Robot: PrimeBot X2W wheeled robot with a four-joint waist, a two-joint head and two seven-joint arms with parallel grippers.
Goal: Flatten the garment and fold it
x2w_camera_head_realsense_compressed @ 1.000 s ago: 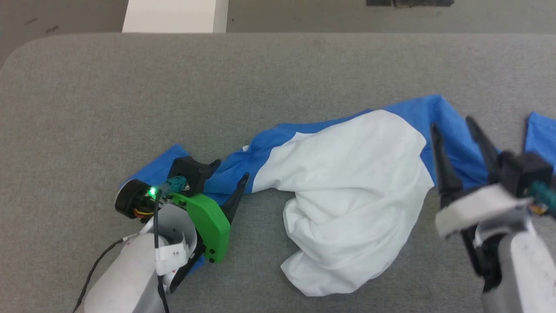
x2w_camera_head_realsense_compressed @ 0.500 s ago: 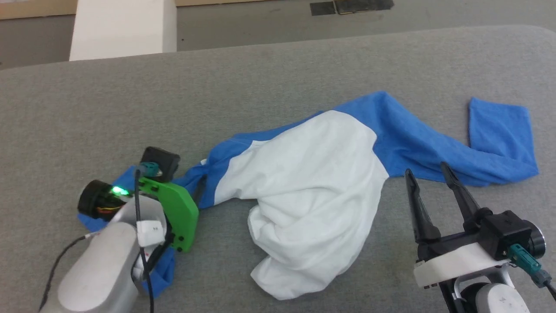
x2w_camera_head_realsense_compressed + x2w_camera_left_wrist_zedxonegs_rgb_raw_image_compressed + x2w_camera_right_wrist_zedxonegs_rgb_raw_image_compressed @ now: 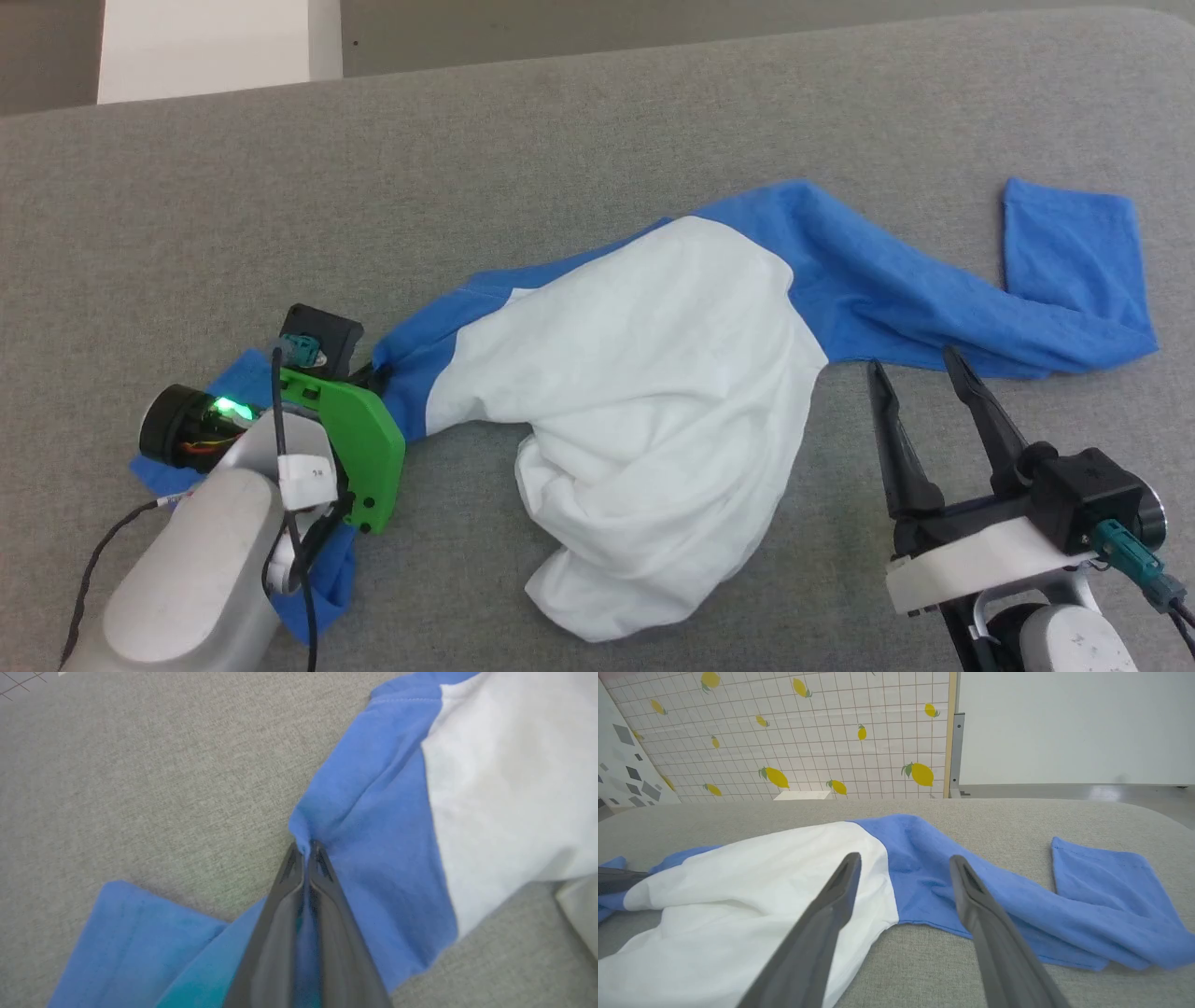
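Lying left-to-right, the garment (image 3: pixel 635 401) is clenched by left pincer (image 3: pixel 306 849); right pincer (image 3: pixel 912 361) released.

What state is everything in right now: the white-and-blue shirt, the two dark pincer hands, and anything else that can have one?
White long-sleeved shirt with bright blue sleeves: crumpled on the grey fabric table, not flattened, not folded.
Left gripper: shut, pinching blue fabric of the shirt.
Right gripper: open, holding nothing, beside the shirt's outstretched blue sleeve.
Small green light on the left wrist: lit.
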